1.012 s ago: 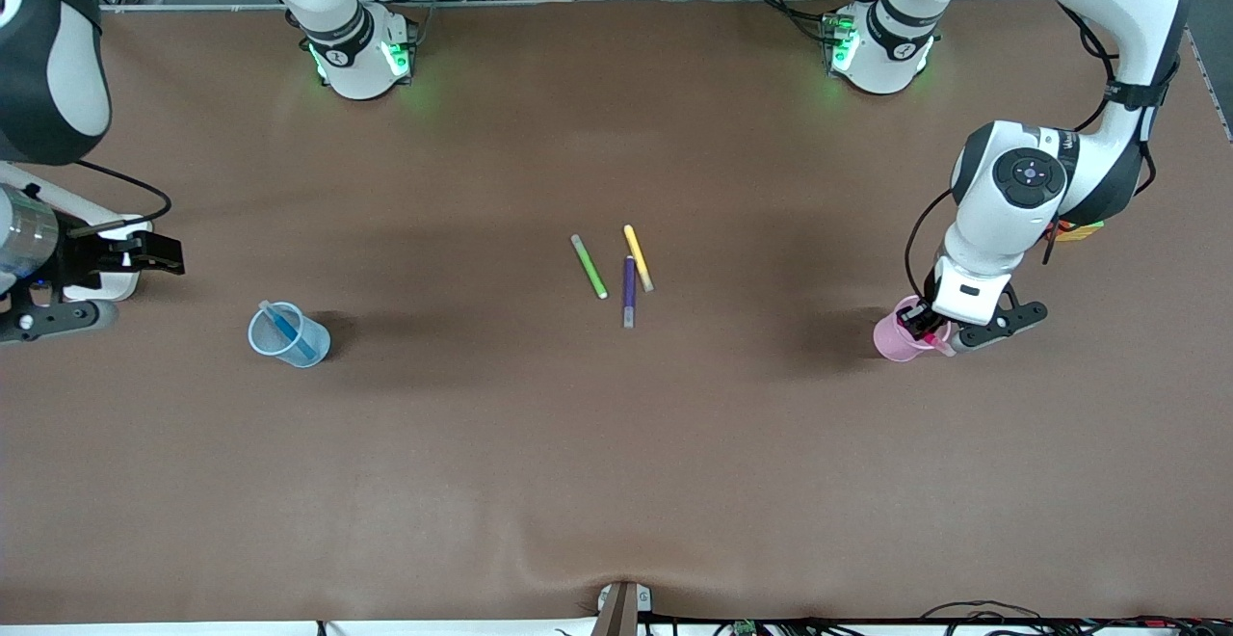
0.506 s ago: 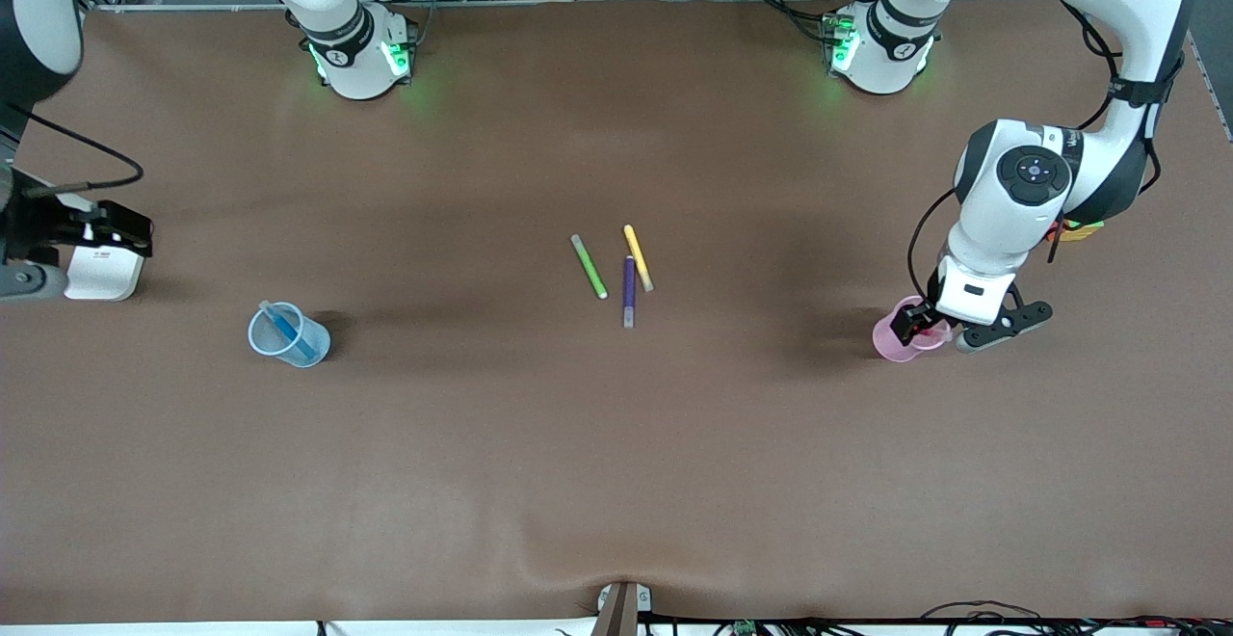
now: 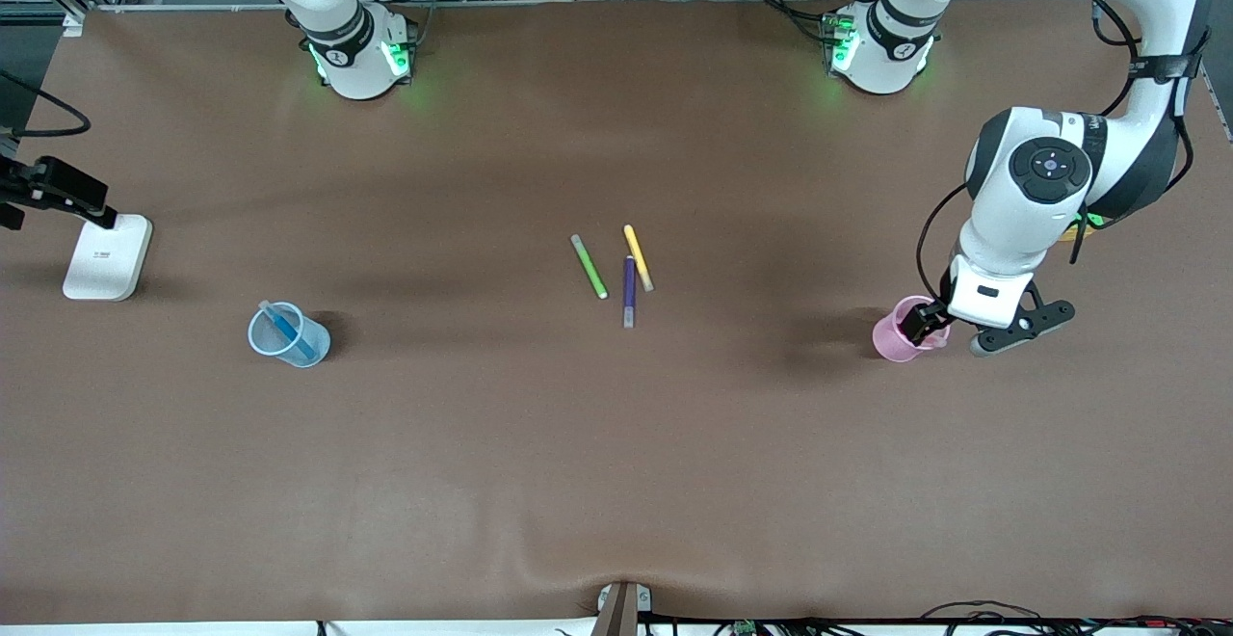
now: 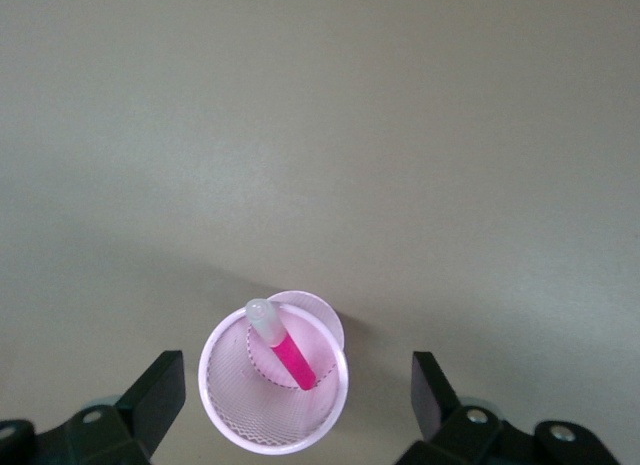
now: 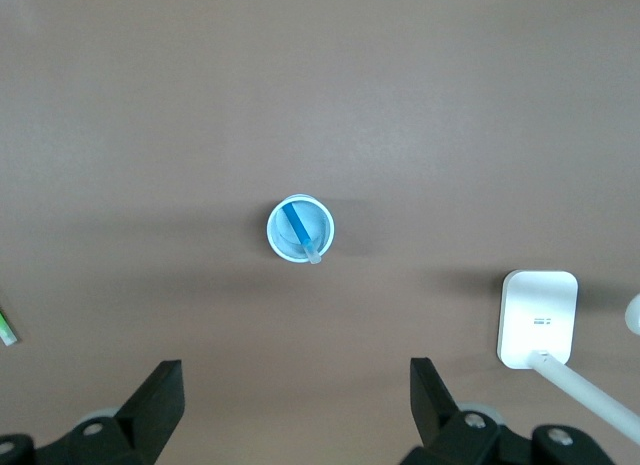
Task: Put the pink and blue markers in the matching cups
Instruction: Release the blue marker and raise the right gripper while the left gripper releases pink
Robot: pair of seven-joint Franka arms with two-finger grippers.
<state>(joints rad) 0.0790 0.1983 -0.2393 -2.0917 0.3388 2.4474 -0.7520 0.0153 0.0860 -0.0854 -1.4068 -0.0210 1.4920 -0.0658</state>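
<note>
Pink marker [image 4: 284,345] stands tilted inside the pink cup [image 3: 897,341], its pale cap up against the rim and its magenta body slanting down to the base. The left gripper [image 4: 297,400] hangs straight over that cup at the left arm's end of the desk [image 3: 616,482], jaws spread wide on either side of it and touching nothing; the left arm bends down sharply from its elbow. The blue marker [image 3: 286,331] leans likewise in the blue cup [image 3: 289,337] toward the right arm's end, pale end poking over the rim. The right gripper [image 5: 297,400] is high over that part of the desk, jaws spread and empty, beside a white box [image 3: 107,256]. Green marker [image 3: 589,267], yellow marker [image 3: 638,257] and purple marker [image 3: 629,291] lie mid-desk, with bare desk between them and each cup.
</note>
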